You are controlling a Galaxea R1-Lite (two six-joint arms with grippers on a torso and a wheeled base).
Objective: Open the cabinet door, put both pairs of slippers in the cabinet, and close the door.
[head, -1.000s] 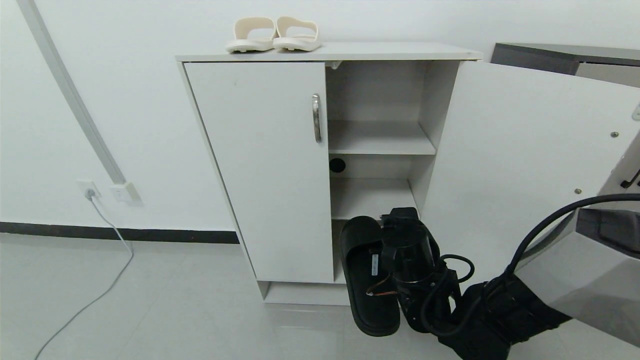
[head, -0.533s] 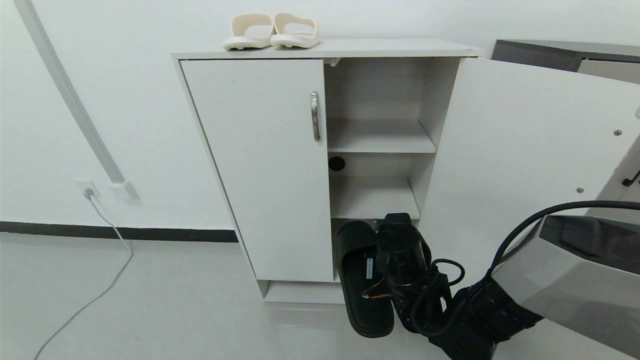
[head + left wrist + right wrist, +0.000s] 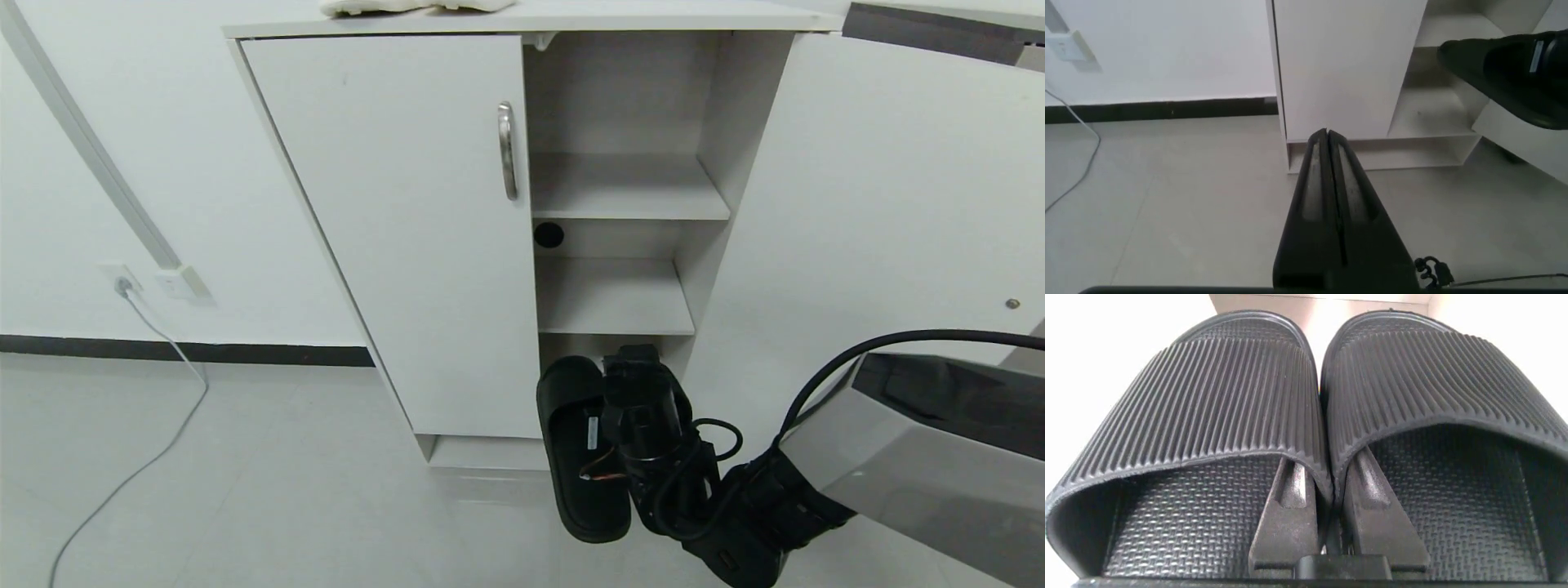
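Observation:
A white cabinet (image 3: 392, 229) stands against the wall with its left door closed and its right door (image 3: 882, 204) swung wide open. My right gripper (image 3: 635, 392) is shut on a pair of black slippers (image 3: 581, 449), held toes-forward in front of the bottom compartment (image 3: 571, 347). In the right wrist view the fingers (image 3: 1290, 514) reach under the ribbed straps of the black slippers (image 3: 1217, 408), pinching their adjoining sides. A cream pair (image 3: 392, 6) lies on the cabinet top. My left gripper (image 3: 1328, 135) hangs shut and empty over the floor, facing the cabinet base, with a black slipper (image 3: 1511, 69) farther off.
Two bare shelves (image 3: 629, 188) (image 3: 612, 298) sit above the bottom compartment. The closed door carries a metal handle (image 3: 508, 151). A wall socket (image 3: 122, 286) feeds a cable (image 3: 139, 465) trailing over the floor at left. Grey furniture (image 3: 939, 20) stands behind the open door.
The head camera has moved closer to the cabinet, so the whole picture has shifted. The right gripper and black slippers now sit lower against the cabinet, at the bottom compartment.

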